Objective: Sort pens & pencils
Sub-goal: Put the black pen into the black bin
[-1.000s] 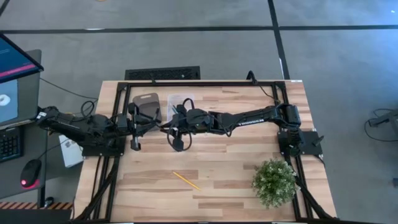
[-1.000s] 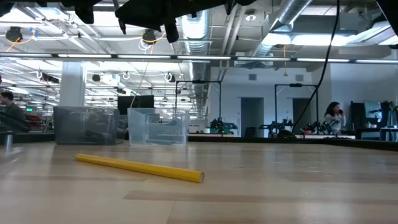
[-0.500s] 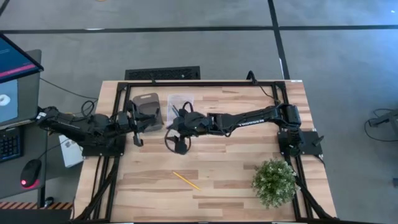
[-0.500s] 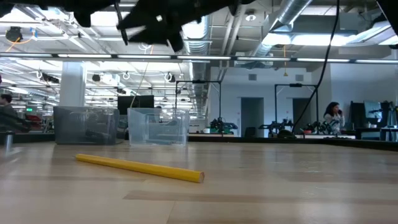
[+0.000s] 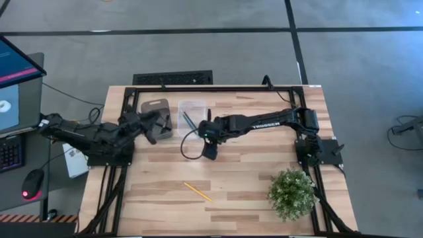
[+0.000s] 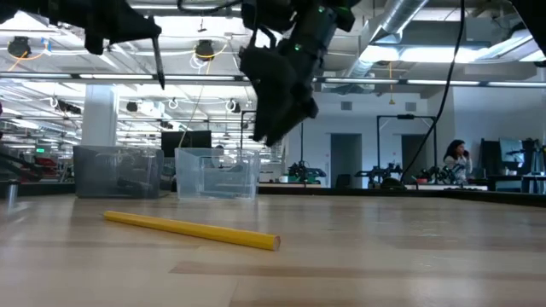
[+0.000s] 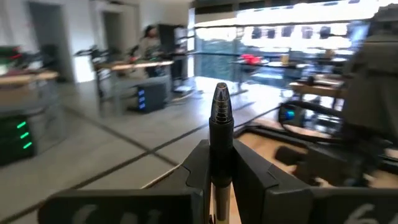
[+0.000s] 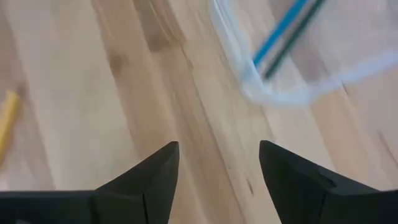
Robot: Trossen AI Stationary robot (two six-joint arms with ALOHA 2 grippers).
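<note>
Near the desk's far edge, left of its middle, you have two bins side by side: a dark bin [image 5: 157, 112] on the left and a clear bin [image 5: 192, 109] just beside it on the right. Your left hand [image 7: 221, 163] hangs over the dark bin, clamped on a black pen [image 7: 220, 134] that sticks out between its fingers. Your right hand [image 5: 209, 149] hovers above bare wood just in front of the clear bin, its fingers [image 8: 144, 182] partly open with nothing between them. Inside the clear bin you can see a blue pencil [image 8: 281, 30] and a dark pencil [image 8: 295, 37] lying close together. A yellow pencil [image 5: 198, 192] lies alone on the desk [image 5: 244, 178] toward the near edge, well apart from both hands. A small green plant [image 5: 291, 193] sits by the near right corner.
</note>
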